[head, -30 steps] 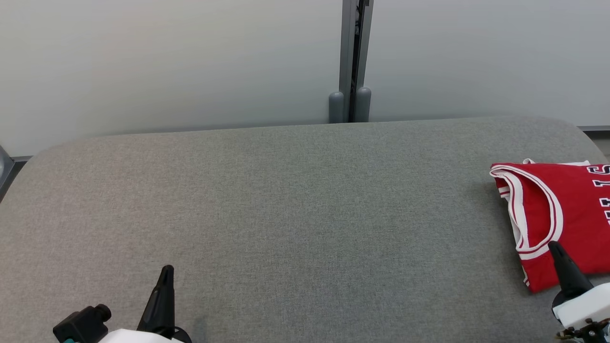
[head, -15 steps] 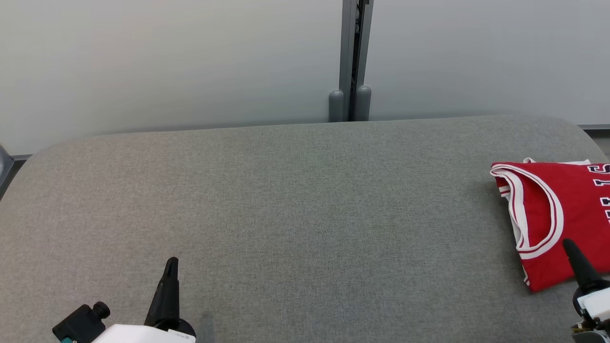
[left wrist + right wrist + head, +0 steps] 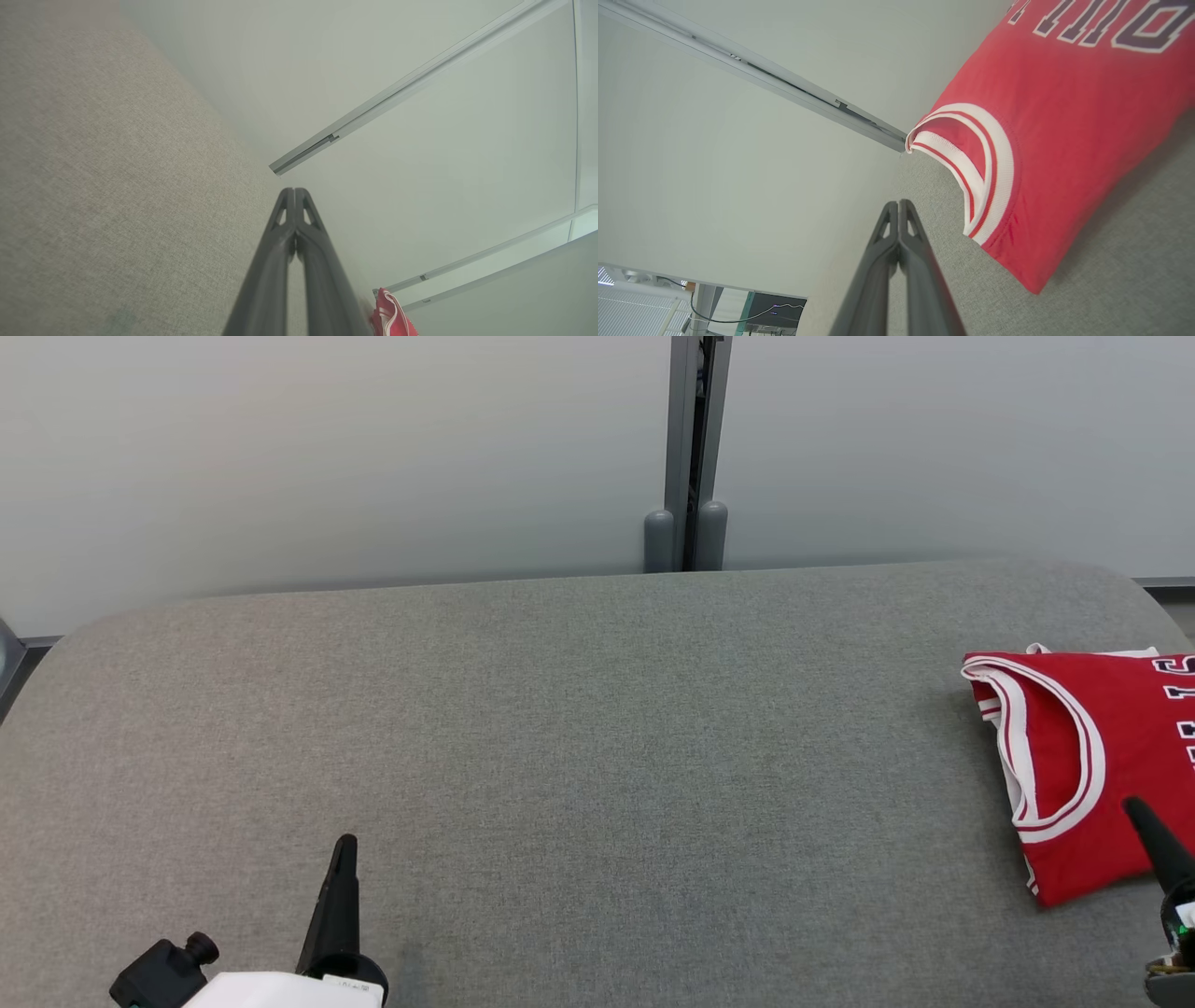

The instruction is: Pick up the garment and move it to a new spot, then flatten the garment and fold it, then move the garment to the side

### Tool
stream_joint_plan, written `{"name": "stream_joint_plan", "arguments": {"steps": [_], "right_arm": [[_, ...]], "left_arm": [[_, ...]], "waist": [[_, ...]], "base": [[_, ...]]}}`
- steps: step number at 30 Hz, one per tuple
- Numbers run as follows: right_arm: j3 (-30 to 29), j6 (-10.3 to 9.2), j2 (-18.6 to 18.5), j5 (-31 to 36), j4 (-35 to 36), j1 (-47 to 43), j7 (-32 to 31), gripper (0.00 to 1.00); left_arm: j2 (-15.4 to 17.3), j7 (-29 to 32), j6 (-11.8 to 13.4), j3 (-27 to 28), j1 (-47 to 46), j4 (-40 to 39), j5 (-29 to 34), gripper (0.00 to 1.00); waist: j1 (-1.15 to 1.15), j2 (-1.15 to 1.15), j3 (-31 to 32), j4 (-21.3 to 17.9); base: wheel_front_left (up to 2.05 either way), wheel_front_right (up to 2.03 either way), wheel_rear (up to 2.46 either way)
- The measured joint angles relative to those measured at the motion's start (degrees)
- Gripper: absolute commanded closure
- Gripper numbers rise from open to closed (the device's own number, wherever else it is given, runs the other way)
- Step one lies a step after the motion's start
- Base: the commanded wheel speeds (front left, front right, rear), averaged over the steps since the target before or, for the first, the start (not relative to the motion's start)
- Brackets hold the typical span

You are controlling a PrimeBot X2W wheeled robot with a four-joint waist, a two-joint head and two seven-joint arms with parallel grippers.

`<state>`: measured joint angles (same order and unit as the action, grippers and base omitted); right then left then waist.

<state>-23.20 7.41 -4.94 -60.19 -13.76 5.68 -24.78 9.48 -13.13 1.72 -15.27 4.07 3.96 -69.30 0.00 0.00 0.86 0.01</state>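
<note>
Both grippers are pinched fully closed and hold nothing. The right gripper (image 3: 1135, 803) has its two dark, tapering fingers pressed into one thin point. The garment (image 3: 1074, 756) lies on the counter just ahead of that point and off to its right. It is a folded red jersey of smooth, slightly glossy knit. A curved armhole edged in white ribbed trim with thin red stripes faces the gripper, and dark block letters outlined in white sit farther out. The fingertip does not touch the cloth but hangs well above the counter.

The left gripper (image 3: 344, 843) is well apart from the jersey, over the bare counter (image 3: 597, 756), a grey woven pad with rounded corners. Beyond both grippers stand pale matte wall panels, joined by a grey metal post (image 3: 689, 448).
</note>
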Motion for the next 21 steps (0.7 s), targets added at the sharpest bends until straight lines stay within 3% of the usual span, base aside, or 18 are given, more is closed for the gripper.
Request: {"name": "stream_joint_plan", "arguments": {"steps": [21], "right_arm": [[-4.28,0.00,-0.82,-10.85,-3.65,3.35,-4.74,1.00]], "left_arm": [[-2.77,-0.62,-3.01,0.62,-1.04,0.16,-9.14,1.00]], "waist": [[0.00,0.00,-0.34,0.01]], "base": [[0.00,0.00,0.00]]}}
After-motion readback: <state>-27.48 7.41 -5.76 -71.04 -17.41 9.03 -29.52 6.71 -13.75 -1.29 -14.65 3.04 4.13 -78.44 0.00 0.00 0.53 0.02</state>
